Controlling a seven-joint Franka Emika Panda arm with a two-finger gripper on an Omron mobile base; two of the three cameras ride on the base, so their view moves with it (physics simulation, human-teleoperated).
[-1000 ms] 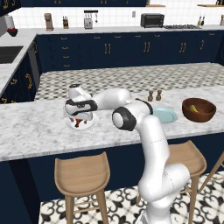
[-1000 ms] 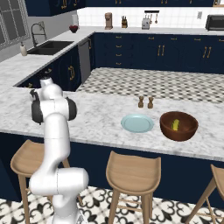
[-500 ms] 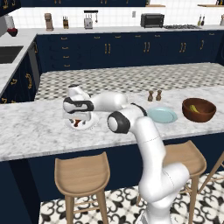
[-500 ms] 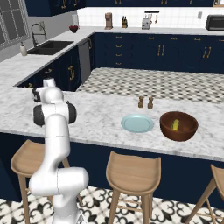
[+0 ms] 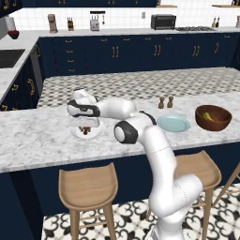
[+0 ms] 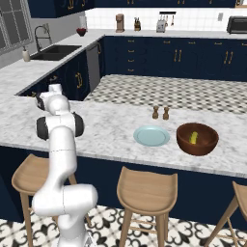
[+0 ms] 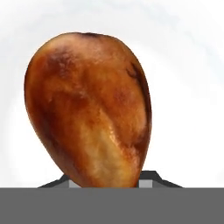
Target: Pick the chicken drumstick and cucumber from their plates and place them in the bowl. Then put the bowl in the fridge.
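Grasping the chicken drumstick [image 7: 89, 109] on the white plate [image 5: 96, 133], the end effector [image 5: 85, 129] readies transfer toward the bowl [image 5: 213, 117].

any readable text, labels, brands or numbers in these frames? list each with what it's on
None: no word, number, brand or sign reads in any view.
Toaster oven on the back counter: front too small to tell any markings.
Two small shakers on the island: no label visible.
Chicken drumstick, white plate, teal plate, bowl: plain surfaces, no print.
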